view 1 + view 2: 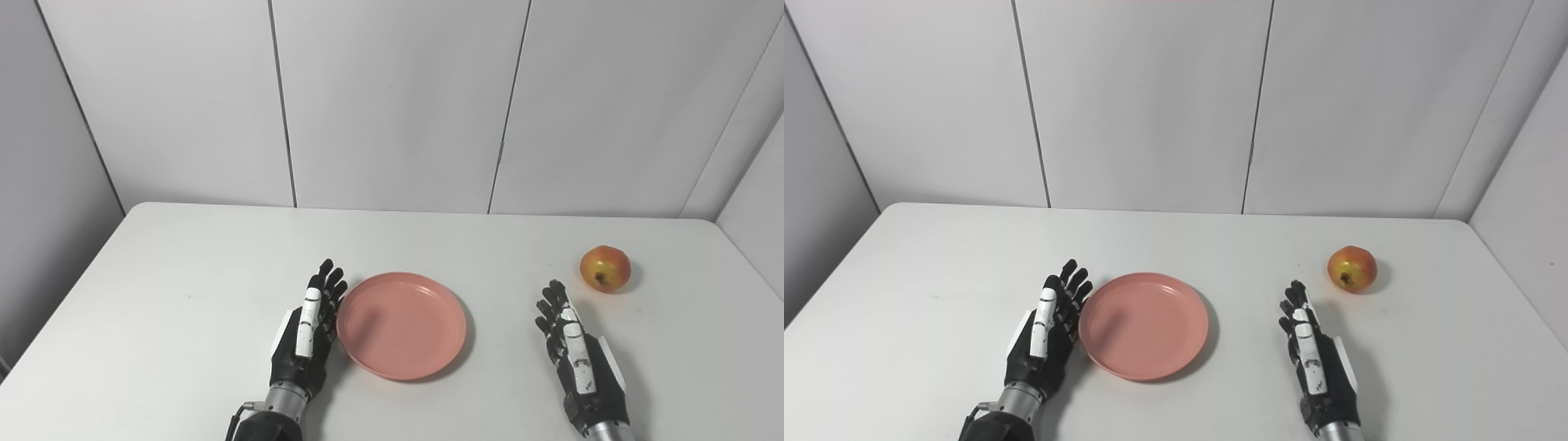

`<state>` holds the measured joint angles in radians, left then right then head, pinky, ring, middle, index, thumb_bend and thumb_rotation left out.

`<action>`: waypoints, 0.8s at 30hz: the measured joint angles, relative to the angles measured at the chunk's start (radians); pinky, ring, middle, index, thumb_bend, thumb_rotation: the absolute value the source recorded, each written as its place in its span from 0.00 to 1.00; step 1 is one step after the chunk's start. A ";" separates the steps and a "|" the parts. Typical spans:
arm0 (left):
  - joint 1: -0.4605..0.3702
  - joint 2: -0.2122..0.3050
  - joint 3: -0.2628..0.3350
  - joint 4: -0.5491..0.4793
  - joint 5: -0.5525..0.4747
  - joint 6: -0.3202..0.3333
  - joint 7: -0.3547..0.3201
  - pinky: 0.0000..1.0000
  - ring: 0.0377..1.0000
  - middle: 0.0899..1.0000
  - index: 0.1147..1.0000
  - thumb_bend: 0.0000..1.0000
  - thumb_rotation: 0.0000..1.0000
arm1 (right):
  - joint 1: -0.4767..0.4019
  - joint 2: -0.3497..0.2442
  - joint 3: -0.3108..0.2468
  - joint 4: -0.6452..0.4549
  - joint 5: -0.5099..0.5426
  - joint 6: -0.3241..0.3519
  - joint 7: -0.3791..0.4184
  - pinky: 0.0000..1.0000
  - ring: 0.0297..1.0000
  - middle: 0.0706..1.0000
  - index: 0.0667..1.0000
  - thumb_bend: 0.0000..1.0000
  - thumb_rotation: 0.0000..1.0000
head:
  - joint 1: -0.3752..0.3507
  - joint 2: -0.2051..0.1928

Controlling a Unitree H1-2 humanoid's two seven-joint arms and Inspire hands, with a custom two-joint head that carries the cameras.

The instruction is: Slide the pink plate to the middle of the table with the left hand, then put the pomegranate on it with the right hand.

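The pink plate lies flat on the white table, near the middle and toward the front. My left hand is open, fingers straight, standing on edge right against the plate's left rim. The red and yellow pomegranate sits at the right of the table. My right hand is open and empty, fingers straight, below and left of the pomegranate with a gap between them. The same layout shows in the right eye view, with the plate and pomegranate.
Grey wall panels stand behind the table's far edge and along both sides. The table's right edge runs well clear of the pomegranate.
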<state>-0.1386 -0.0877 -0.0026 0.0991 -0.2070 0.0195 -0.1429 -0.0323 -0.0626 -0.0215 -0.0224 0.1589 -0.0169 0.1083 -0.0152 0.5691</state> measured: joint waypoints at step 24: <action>-0.039 0.057 -0.039 0.064 0.073 -0.121 -0.022 1.00 0.99 0.99 1.00 0.54 1.00 | -0.003 0.005 0.002 0.001 -0.036 -0.001 -0.007 1.00 1.00 1.00 1.00 0.65 0.94 | -0.072 -0.014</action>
<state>-0.1777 -0.0310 -0.0411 0.1626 -0.1336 -0.1016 -0.1652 -0.0351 -0.0576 -0.0190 -0.0216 0.1233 -0.0175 0.1009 -0.0874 0.5553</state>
